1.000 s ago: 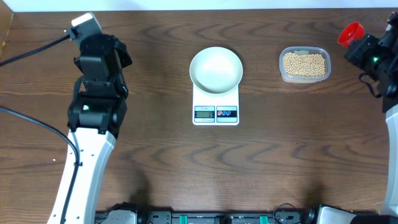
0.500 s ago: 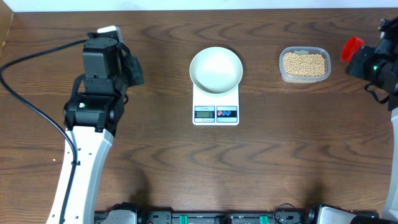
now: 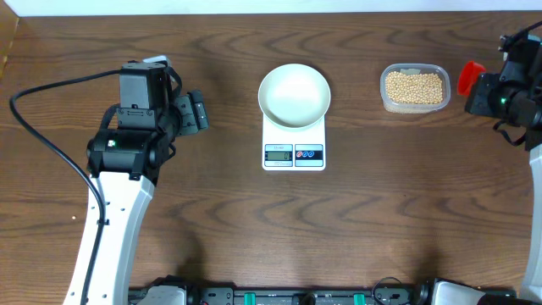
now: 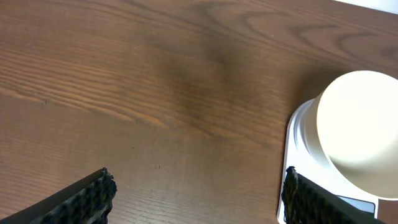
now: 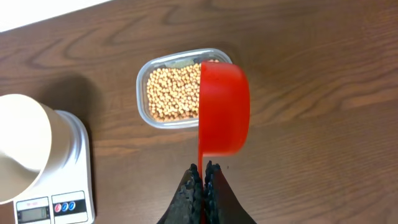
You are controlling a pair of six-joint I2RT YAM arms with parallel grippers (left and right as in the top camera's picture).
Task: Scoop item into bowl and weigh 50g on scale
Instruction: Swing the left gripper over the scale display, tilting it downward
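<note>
Overhead: the white bowl (image 3: 294,93) sits on the scale (image 3: 294,154) mid-worktop (image 3: 254,220); the beans (image 3: 414,87) lie in a clear tub (image 3: 384,102) to the right; the left gripper (image 3: 196,112) hangs left of the scale; the right gripper (image 3: 481,91) is just beside the tub with a red scoop (image 3: 468,76). Left wrist: fingers (image 4: 81,202) spread wide with nothing between them; bowl and scale ahead. Right wrist: gripper clamped on the scoop's handle; the cup overlaps the tub's end.

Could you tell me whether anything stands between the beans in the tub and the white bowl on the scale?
Nothing visible does: only bare table lies between the beans and the bowl on the scale.
</note>
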